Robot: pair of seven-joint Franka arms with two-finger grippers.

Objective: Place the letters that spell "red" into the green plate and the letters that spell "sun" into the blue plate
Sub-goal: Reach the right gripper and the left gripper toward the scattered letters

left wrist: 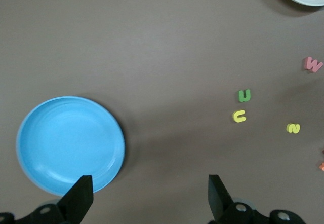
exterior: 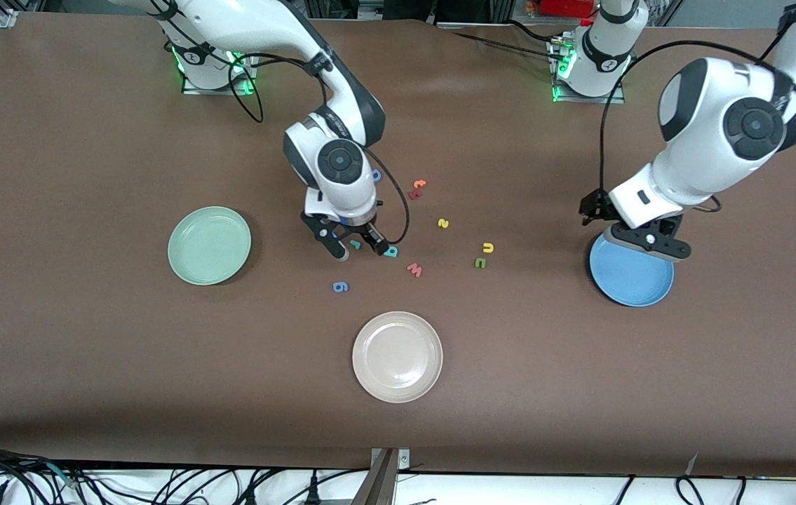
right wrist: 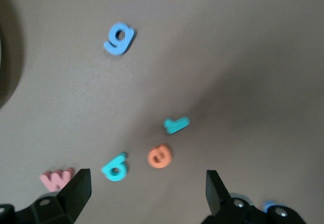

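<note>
Right wrist view: teal "r" lies under open right gripper

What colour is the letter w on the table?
The w is pinkish red, clearest in the left wrist view.

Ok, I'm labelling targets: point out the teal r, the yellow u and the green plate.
teal r (right wrist: 176,125), right wrist view, middle of its stem.
yellow u (left wrist: 239,116), left wrist view, on its curve.
green plate (exterior: 209,245), front view, bare centre of its dish.
</note>
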